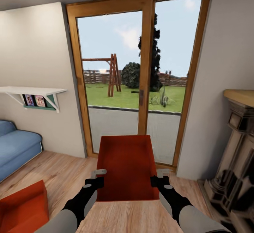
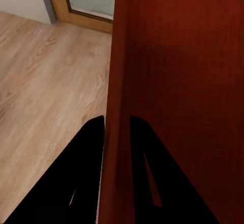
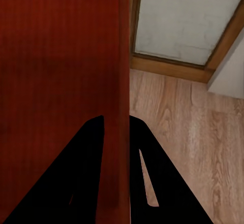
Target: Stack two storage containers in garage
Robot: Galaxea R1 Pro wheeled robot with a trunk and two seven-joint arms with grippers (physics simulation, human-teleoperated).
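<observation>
We face the wood-framed glass doors (image 1: 141, 85) of the living room, above a light wood plank floor (image 1: 63, 169). We hold one orange-red rectangular plastic bin (image 1: 127, 167) in the air in front of the doors. The second identical orange-red bin (image 1: 21, 208) lies on the floor beside our left arm. Our left hand (image 1: 94, 183) is clamped on the held bin's left wall; our right hand (image 1: 159, 182) is clamped on its right wall.

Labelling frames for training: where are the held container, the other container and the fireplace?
held container (image 1: 127, 166), head view, ribbed bottom.
other container (image 1: 21, 208), head view, inner floor.
fireplace (image 1: 234, 162), head view, dark carved column.
</observation>
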